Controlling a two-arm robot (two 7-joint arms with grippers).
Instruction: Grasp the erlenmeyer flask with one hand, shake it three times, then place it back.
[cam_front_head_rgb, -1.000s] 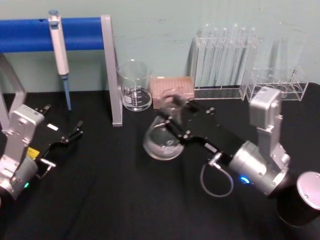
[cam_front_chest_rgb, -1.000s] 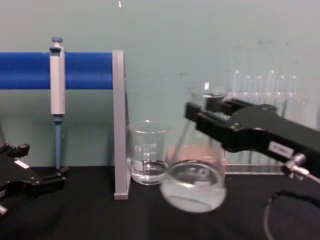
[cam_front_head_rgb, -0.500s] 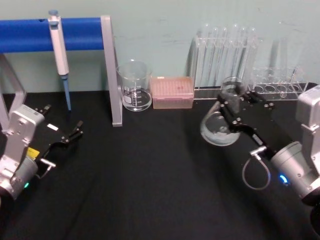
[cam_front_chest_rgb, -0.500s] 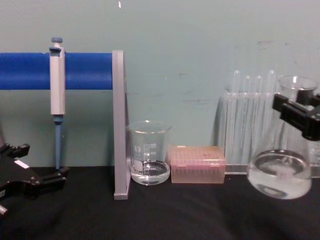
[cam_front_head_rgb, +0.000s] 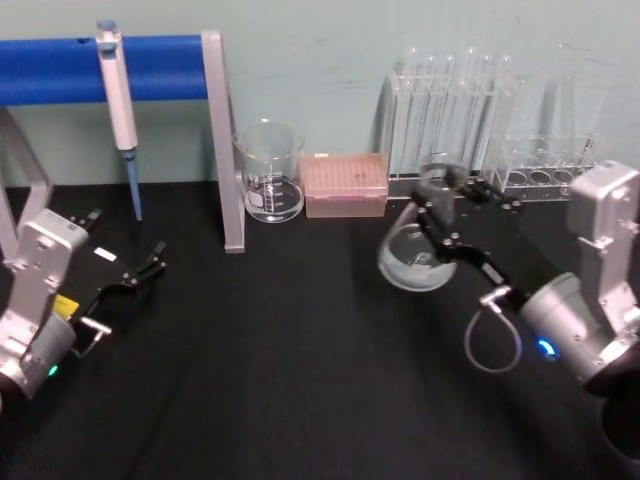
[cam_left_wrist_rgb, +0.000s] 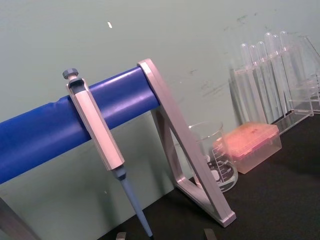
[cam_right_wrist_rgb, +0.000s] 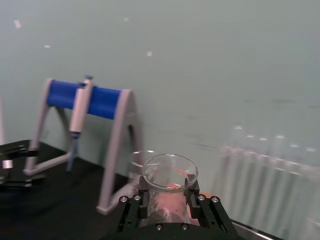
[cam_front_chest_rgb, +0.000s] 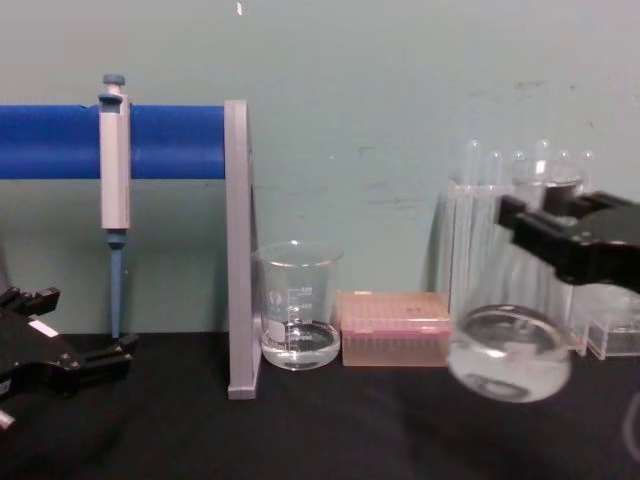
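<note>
Right gripper (cam_front_head_rgb: 441, 200): black, two-fingered, with silver screw heads (cam_right_wrist_rgb: 123, 199) at the finger bases. Right wrist (cam_front_head_rgb: 560, 335): silver cylinder with a blue light (cam_front_head_rgb: 545, 348) and a looping grey cable (cam_front_head_rgb: 492, 345). Left gripper (cam_front_head_rgb: 125, 238): black, with a small white label (cam_front_head_rgb: 104, 255). Silver arm housing (cam_front_head_rgb: 45, 250) carries a yellow sticker (cam_front_head_rgb: 66, 303).

Lab bench. Upper left: pipette (cam_front_head_rgb: 118, 75) hanging on a blue stand (cam_front_head_rgb: 50, 68). Top centre: glass beaker (cam_front_head_rgb: 269, 172) with printed markings, pink tip box (cam_front_head_rgb: 345, 184). Upper right: racked test tubes (cam_front_head_rgb: 447, 100). Right of centre: erlenmeyer flask (cam_front_head_rgb: 412, 255). Black tabletop (cam_front_head_rgb: 280, 380), teal wall (cam_front_head_rgb: 320, 60).
</note>
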